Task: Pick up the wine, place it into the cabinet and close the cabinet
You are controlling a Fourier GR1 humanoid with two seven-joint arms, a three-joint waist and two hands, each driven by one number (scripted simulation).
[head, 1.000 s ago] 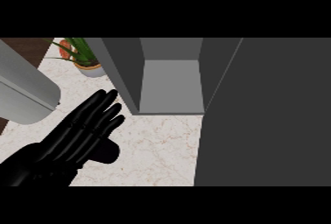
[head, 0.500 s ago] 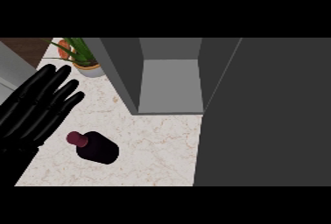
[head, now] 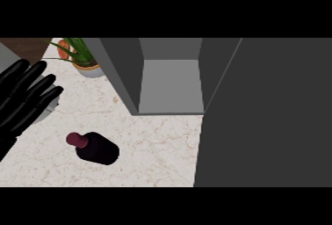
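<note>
Our left robot hand (head: 26, 99) has drifted further left, partly cut off, fingers straight; wine (head: 96, 148) stands free on the counter (head: 156, 145).

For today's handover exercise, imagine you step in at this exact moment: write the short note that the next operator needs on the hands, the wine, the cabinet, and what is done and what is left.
Left hand: open, fingers straight, at the view's left edge above the counter, holding nothing.
Right hand: not in view.
Wine bottle: on the counter, dark red cap towards the left, below and left of the cabinet opening; nothing touches it.
Cabinet: open, and the inside that shows is bare; its door fills the view's right side.
Potted plant: at the back left, beside the cabinet.
Done: nothing yet.
Left: grasp the bottle, set it in the cabinet, close the door.
</note>
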